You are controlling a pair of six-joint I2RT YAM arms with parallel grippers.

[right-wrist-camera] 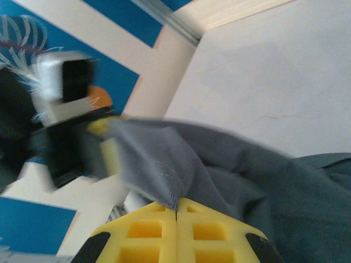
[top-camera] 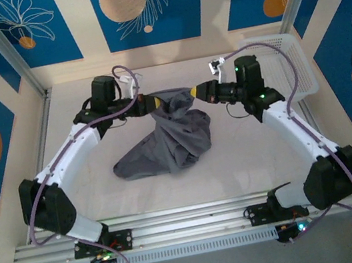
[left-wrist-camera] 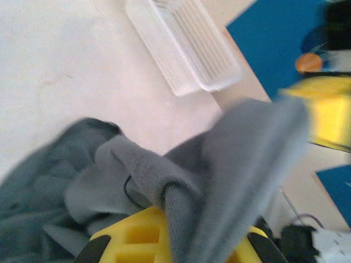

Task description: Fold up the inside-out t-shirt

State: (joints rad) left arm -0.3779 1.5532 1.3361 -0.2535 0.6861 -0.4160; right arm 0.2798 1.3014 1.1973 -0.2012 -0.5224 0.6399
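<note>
Both arms meet over the table (top-camera: 255,159) centre, far side. The left gripper (top-camera: 153,101) and right gripper (top-camera: 194,92) sit near each other w/ a short span of t-shirt (top-camera: 170,139) strung between them. Right wrist view: yellow pads pressed together, a fold of grey cloth nipped at the seam, so it's clamped on fabric. Left wrist view: cloth runs down btwn the yellow pads and drapes over them, so prob. clamped too, though the pinch itself is covered. The rest of the shirt hangs down and lies in a crumpled heap on the table, well apart from the white basket (top-camera: 289,62) at the far right corner. Judged step: opening the bundle out before any fold. To do it well, draw the grippers apart evenly, keeping both at the same height so the span goes taut w/o twisting. Lift enough for the heap to unroll, then lay it flat. Can't tell which edge each holds, so check that it's hem or shoulders. Risk: thin pinch slips, or cloth drags toward the basket.
</note>
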